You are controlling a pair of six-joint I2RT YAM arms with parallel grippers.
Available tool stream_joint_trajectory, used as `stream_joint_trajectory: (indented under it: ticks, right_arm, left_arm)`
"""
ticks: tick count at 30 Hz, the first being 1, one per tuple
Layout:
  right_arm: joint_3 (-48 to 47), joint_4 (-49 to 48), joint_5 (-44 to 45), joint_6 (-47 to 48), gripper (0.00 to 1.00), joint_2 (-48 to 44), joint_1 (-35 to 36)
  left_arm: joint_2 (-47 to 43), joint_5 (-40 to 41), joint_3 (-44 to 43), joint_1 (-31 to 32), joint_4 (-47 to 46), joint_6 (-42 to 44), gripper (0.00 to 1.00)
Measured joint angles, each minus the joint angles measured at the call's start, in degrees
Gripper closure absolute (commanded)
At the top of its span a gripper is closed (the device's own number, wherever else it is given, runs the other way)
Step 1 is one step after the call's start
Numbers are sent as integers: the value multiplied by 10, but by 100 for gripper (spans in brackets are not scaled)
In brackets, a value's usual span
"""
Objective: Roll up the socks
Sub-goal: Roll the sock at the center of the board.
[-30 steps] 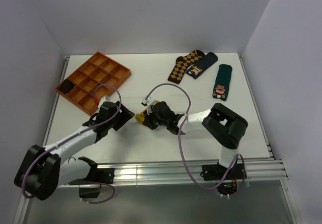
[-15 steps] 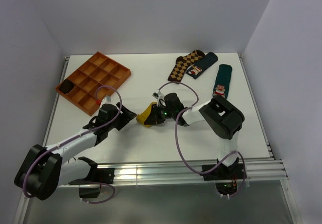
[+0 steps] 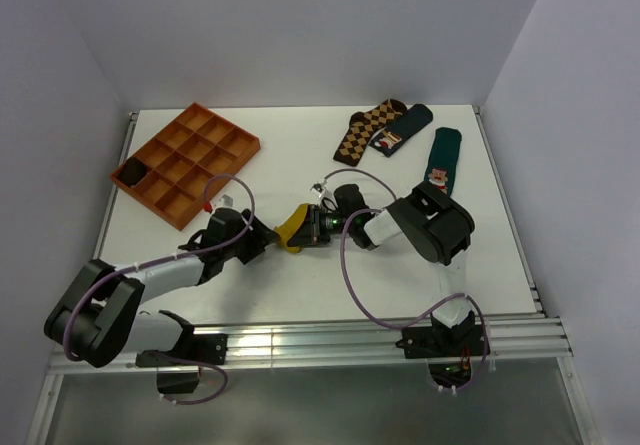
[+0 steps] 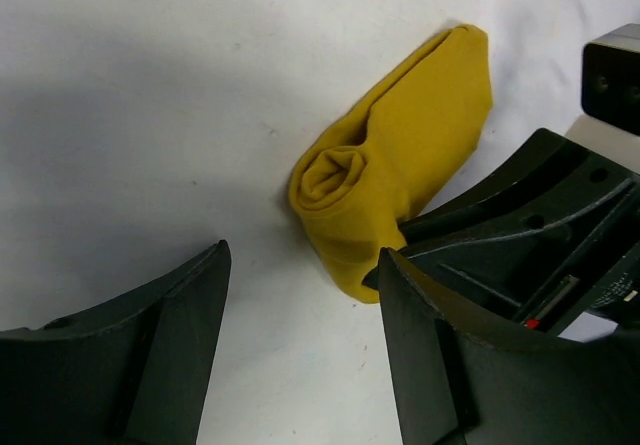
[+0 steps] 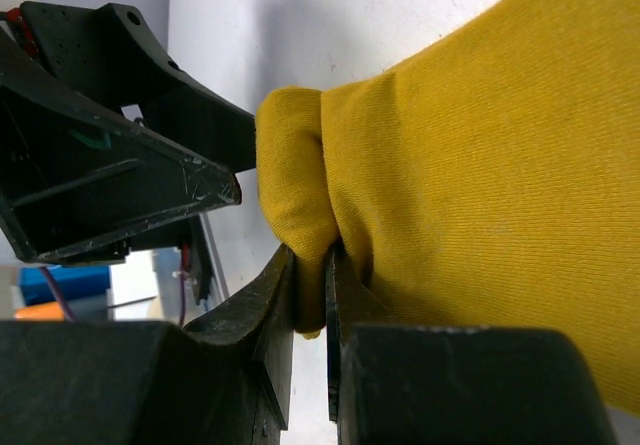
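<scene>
Within the last second the right arm has swung round, so the right end effector (image 3: 314, 224) now reaches the mustard-yellow sock (image 3: 293, 229) from the right side instead of lying over it. Its jaws are closed tight on a fold of the fabric, pinched thin between them in the right wrist view (image 5: 310, 265).

The left end effector (image 3: 262, 240) has slid in closer. Its jaws stand apart, a little narrower than before, with nothing in them, and they frame the coiled end of the sock (image 4: 335, 170).

The sock lies mid-counter (image 3: 300, 160) between the two arms, one end curled into a small spiral and the rest a flat folded wedge. The roll looks only begun, and the left side seems poised to take that coil.
</scene>
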State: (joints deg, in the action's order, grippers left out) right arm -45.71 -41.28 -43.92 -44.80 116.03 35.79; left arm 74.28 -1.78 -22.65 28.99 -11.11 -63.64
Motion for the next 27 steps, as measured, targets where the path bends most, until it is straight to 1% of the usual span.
stream_joint_trajectory:
  ticks: [12,15,21,22,24,25,27]
  right_arm:
    - [-1,-13,-16,-23,100,12,-6]
    - [-1,-13,-17,-23,100,12,-7]
    - [-1,-11,-19,-27,100,12,-8]
    - [-1,-10,-19,-27,100,12,-8]
    - [-2,-8,-20,-25,100,12,-8]
    - [-2,-6,-20,-23,98,11,-8]
    - [-1,4,-17,-15,93,5,-8]
  left_arm:
    - [75,1,-28,11,-71,-18,39]
    - [93,1,-35,11,-83,-20,43]
    - [110,2,-37,12,-93,-22,58]
    - [112,2,-37,12,-94,-22,64]
    - [115,2,-38,12,-94,-23,69]
    - [117,2,-39,12,-93,-22,74]
    - [118,3,-44,14,-87,-21,78]
